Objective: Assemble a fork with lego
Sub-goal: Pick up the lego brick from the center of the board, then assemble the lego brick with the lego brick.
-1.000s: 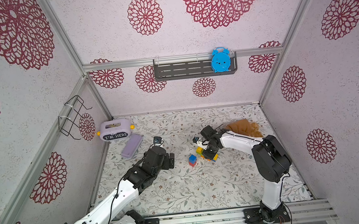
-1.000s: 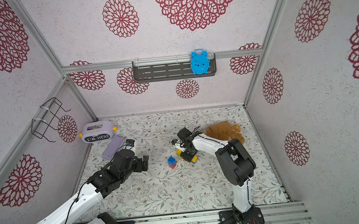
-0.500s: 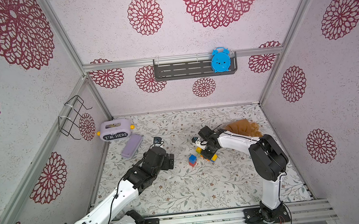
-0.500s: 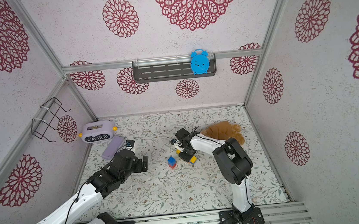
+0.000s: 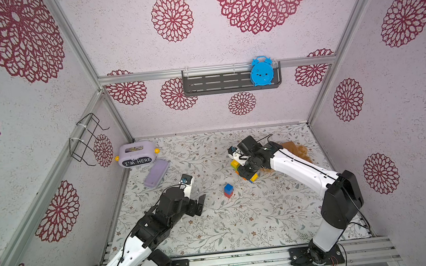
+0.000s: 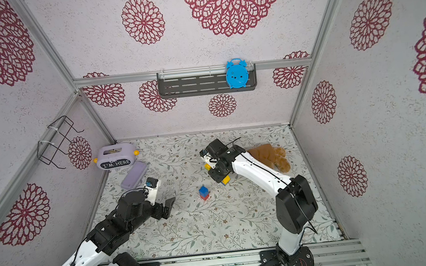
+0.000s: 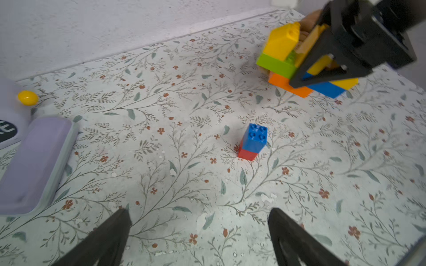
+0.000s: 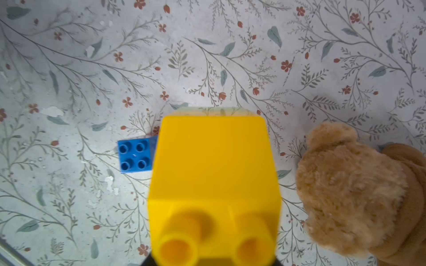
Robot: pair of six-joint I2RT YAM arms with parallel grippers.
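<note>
Right fingers (image 7: pixel 329 41) clamped on yellow-green-orange-blue brick cluster (image 7: pixel 280 66), just beside brown plush toy (image 8: pixel 357 184). Left fingers (image 7: pixel 110 237) spread wide, holding nothing, high over surface (image 7: pixel 161 103). Blue-on-red stack (image 7: pixel 253 140) upright between arms, untouched.

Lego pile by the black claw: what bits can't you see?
- Left wrist view: the right gripper covers the middle of the brick cluster, so its joins are hidden.
- Right wrist view: the held yellow brick, blurred, blocks the rest of the cluster and the jaws.
- Both top views: the cluster is tiny and half under the gripper.
</note>
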